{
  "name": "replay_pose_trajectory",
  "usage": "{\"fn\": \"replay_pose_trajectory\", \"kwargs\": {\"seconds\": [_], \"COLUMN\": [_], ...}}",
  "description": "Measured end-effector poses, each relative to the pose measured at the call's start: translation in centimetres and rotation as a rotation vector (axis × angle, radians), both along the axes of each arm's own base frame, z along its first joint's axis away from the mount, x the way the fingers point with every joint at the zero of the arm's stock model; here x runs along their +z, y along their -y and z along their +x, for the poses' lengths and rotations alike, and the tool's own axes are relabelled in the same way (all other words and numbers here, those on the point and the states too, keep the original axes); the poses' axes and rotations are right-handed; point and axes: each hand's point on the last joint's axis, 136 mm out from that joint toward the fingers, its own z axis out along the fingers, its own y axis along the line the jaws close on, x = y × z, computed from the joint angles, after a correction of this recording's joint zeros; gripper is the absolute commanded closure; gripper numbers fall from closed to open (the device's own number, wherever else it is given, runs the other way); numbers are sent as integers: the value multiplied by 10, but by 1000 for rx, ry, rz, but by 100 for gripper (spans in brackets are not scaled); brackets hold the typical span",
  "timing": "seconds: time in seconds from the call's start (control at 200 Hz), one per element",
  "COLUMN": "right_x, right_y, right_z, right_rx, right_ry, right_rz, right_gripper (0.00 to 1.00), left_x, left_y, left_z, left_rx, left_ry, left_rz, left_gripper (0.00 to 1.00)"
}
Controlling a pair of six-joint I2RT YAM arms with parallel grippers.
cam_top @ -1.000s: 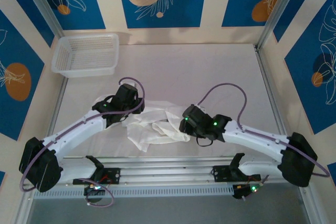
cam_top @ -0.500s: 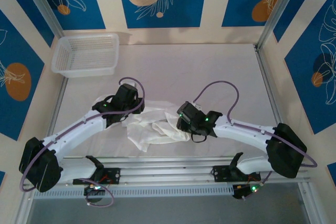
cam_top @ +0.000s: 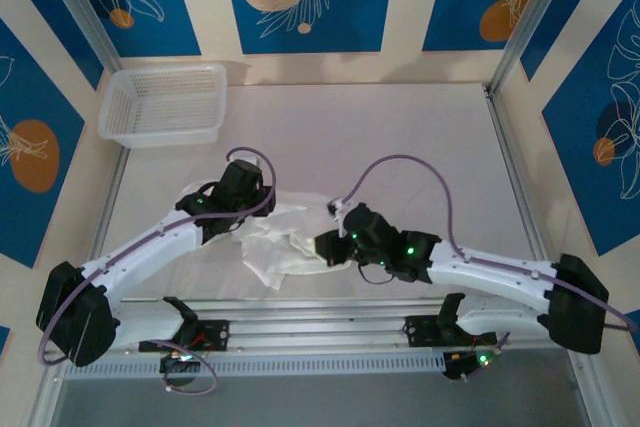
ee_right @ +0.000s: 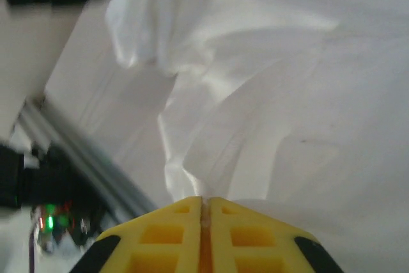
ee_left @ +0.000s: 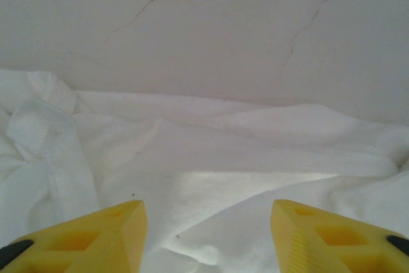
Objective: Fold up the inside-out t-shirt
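The inside-out t-shirt (cam_top: 290, 247), just one, lies crumpled near the front of the desk (cam_top: 400, 127) between two arms. The left end effector (ee_left: 206, 222) hangs open over it, while the right end effector (ee_right: 203, 204) is pinched onto a fold. One white mesh basket (cam_top: 160, 134) sits in the far-left corner, well apart.

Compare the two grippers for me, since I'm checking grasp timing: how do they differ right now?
The left gripper stands open, the right gripper is shut. The left gripper holds nothing above the t-shirt; the right gripper pinches a fold of it. Both have yellow fingers.
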Motion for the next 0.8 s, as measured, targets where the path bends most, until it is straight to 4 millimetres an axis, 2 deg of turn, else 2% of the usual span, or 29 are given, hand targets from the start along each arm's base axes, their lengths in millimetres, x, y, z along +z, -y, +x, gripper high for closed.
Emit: {"fn": "replay_pose_trajectory", "kwargs": {"seconds": [0.07,0.145,0.21,0.335,0.48,0.555,0.63,0.735,0.8], "right_x": [-26,-44,-41,-17,-8,-16,-29,-51,-58], "right_y": [-1,11,21,31,11,0,-3,7,16], "right_z": [-12,-17,-15,-10,-15,-16,-15,-17,-18], "right_rx": [53,39,6,-46,-18,-3,1,7,8], "right_ry": [-35,-66,-63,-3,12,-16,-45,-90,-113], "right_rz": [-55,-113,-124,-125,-229,-306,-385,-495,-540], "right_gripper": [67,69,76,77,71,68,65,63,63], "left_x": [0,-2,-4,-4,-4,-5,-5,-5,-4], "left_y": [0,-1,-2,-2,-1,-1,1,14,31], "left_z": [0,-2,-3,-3,-2,-3,-4,-8,-15], "left_rx": [0,0,0,0,0,-2,-15,-92,-194], "left_ry": [0,-3,-6,-5,-7,-9,-14,-20,-18], "left_rz": [0,2,4,3,2,-2,-8,-40,-99], "left_gripper": [46,46,46,46,46,46,47,49,44]}}
